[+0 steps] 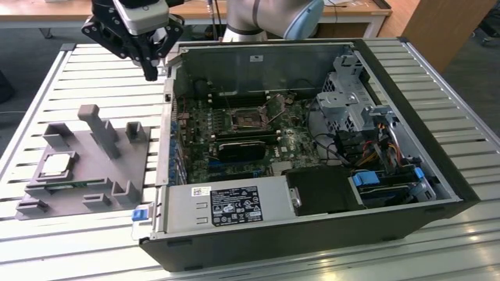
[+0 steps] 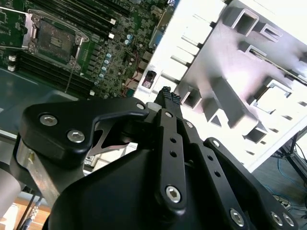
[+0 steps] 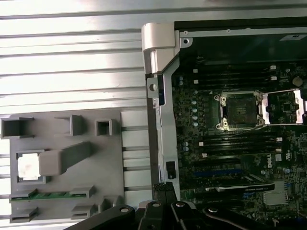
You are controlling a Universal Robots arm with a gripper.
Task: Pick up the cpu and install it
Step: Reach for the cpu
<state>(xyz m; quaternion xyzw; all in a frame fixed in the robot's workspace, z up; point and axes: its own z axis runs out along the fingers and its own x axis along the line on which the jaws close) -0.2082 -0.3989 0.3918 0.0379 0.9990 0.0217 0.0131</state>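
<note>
Silver cpu (image 1: pixel 57 165) rests in grey holder (image 1: pixel 129 163)

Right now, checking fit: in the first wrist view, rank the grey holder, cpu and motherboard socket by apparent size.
1. grey holder
2. motherboard socket
3. cpu, somewhat smaller than the socket's frame

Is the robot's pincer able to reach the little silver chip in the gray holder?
Probably yes. The cpu lies uncovered in the gray holder, open from above. The pincer hangs over the table beside the computer case, with nothing between them. Only the holder's tall post stands near the cpu.
</note>
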